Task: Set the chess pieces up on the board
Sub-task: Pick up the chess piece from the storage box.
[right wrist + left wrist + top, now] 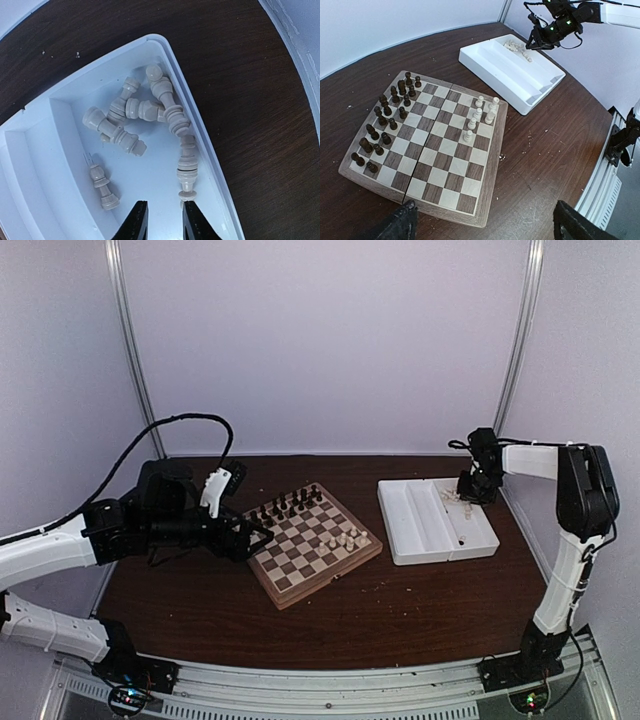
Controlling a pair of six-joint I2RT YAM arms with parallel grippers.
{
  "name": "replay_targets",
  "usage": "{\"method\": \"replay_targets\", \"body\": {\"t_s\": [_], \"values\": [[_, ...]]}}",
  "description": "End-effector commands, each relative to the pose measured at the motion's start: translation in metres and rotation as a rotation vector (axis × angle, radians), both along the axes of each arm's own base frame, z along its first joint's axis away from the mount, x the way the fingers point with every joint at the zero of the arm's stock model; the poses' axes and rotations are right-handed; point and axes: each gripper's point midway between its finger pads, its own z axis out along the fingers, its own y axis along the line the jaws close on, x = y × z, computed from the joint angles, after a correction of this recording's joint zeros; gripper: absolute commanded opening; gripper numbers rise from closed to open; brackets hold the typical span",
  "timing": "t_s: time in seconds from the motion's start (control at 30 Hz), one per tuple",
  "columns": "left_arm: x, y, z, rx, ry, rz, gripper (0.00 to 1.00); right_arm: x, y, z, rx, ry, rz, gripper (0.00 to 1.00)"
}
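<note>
Right wrist view: I'm seeing cream-white chess pieces (115, 132) lying tumbled at the white tray's (145, 175) far end. The right tool (164, 206) is hovering narrowly parted, gripping nothing. The left tool (485, 215) is gaping wide at the board's (445, 150) left edge.

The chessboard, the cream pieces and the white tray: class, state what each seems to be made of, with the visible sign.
Chessboard: looks like wood with a satin finish; the pale rim and brown squares have a woody tone.
Cream pieces: probably turned wood painted glossy, given the ringed, lathe-like profiles, though plastic is possible.
White tray: likely moulded plastic, smooth with rounded corners and a faint sheen.
</note>
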Motion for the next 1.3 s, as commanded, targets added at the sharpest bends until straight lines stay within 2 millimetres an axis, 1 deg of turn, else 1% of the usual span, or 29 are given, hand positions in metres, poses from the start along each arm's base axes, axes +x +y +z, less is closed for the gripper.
{"method": "replay_targets", "body": {"t_s": [0.0, 0.13, 0.33, 0.4, 0.6, 0.7, 0.8, 0.87, 0.9, 1.0, 1.1, 1.17, 1.23, 1.27], "values": [[0.001, 0.004, 0.003, -0.006, -0.024, 0.019, 0.94, -0.005, -0.007, -0.011, -0.006, 0.015, -0.024, 0.27], [-0.001, 0.002, 0.005, -0.007, -0.029, 0.001, 0.91, -0.009, -0.011, -0.026, -0.021, 0.05, -0.038, 0.27], [-0.001, 0.002, 0.004, -0.007, -0.027, 0.0, 0.91, -0.013, -0.018, -0.043, -0.055, 0.088, -0.061, 0.27], [0.0, 0.001, 0.005, -0.009, -0.028, 0.0, 0.91, -0.012, -0.019, -0.048, -0.055, 0.092, -0.063, 0.27], [0.0, -0.009, -0.001, -0.043, -0.007, -0.019, 0.9, -0.005, -0.025, -0.053, -0.055, 0.11, -0.078, 0.26], [0.001, -0.011, -0.004, -0.028, -0.005, -0.025, 0.89, -0.006, -0.024, -0.057, -0.045, 0.129, -0.075, 0.22], [0.004, -0.009, -0.004, -0.019, -0.026, -0.014, 0.89, -0.007, -0.023, -0.054, -0.042, 0.123, -0.065, 0.14], [0.006, -0.01, -0.002, -0.019, -0.035, -0.01, 0.9, -0.009, -0.019, -0.047, -0.022, 0.109, -0.046, 0.13], [0.007, -0.011, -0.002, -0.02, -0.037, -0.009, 0.89, -0.01, -0.016, -0.039, -0.009, 0.095, -0.033, 0.13], [0.006, -0.015, -0.003, -0.027, -0.034, -0.025, 0.89, -0.014, -0.002, -0.011, 0.054, 0.016, 0.037, 0.12], [0.006, -0.019, -0.007, -0.025, -0.039, -0.047, 0.9, -0.022, 0.027, 0.016, 0.176, -0.088, 0.165, 0.11], [0.008, -0.023, -0.008, -0.034, -0.051, -0.06, 0.9, -0.034, 0.048, 0.027, 0.278, -0.148, 0.254, 0.11], [0.008, -0.029, -0.008, -0.05, -0.058, -0.079, 0.9, -0.044, 0.069, 0.046, 0.373, -0.23, 0.341, 0.11], [0.009, -0.033, -0.006, -0.062, -0.062, -0.091, 0.9, -0.047, 0.08, 0.061, 0.418, -0.294, 0.395, 0.11]]}}
